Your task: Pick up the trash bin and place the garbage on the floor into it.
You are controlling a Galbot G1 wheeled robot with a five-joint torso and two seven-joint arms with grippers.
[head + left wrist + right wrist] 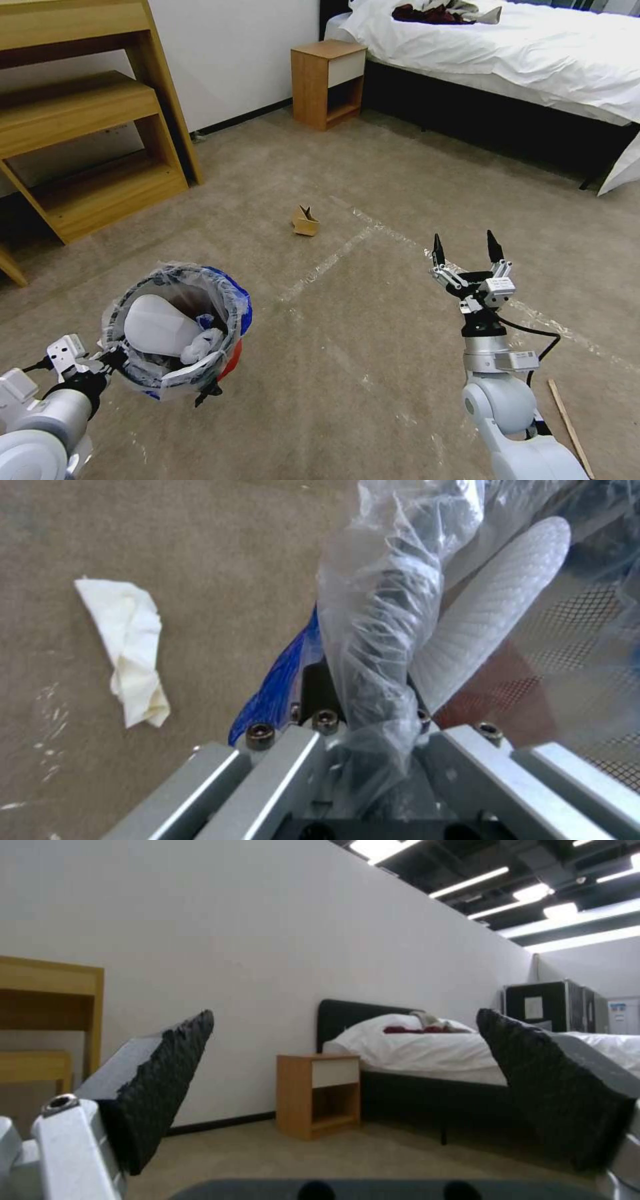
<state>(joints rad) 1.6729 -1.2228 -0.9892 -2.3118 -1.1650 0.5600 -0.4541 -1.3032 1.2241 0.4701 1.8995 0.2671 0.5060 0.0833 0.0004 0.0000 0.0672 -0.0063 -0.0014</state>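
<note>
My left gripper [143,372] is shut on the rim of the red trash bin [233,363] and holds it above the floor [373,373] at the lower left. The clear liner [373,630] is bunched between the fingers. A white slipper [159,327] and a tissue wad [203,344] lie inside the bin. My right gripper [467,252] points upward at the right, open, with nothing in it. A brown cardboard scrap [305,221] lies on the carpet ahead. A thin wooden stick [570,427] lies beside my right arm. A white tissue [130,650] lies on the carpet below the bin.
A wooden shelf unit [87,133] stands at the far left and a nightstand [328,83] against the wall. A bed [533,60] fills the far right. Shiny tape strips [333,260] cross the carpet.
</note>
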